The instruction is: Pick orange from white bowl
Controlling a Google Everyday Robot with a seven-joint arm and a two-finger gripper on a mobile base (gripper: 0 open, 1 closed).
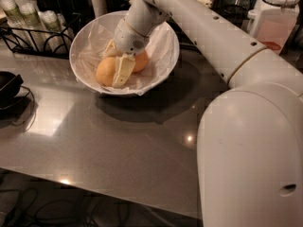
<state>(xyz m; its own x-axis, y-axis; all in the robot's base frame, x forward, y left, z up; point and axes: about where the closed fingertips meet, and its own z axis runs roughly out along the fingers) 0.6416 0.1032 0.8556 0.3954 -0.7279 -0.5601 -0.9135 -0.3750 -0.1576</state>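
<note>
my arm (222, 46): one, white, sweeping in from the right and down into the bowl
table (118, 145): grey, glossy, a wide bare stretch between the bowl and the near edge
white bowl (163, 37): one, tilted, lined with crinkled wrap, toward the table's far side
jar (279, 18): one, white lid, far right, well apart from the bowl
wire rack (33, 32): black, just left of the bowl, small bottles inside
fruit count: two, both in the bowl, side by side
orange (105, 71): the paler one, left, low in the bowl
smaller fruit (140, 60): deeper orange, on the right
gripper (118, 69): inside the bowl, right against the orange; clenched or loose, I cannot tell
</note>
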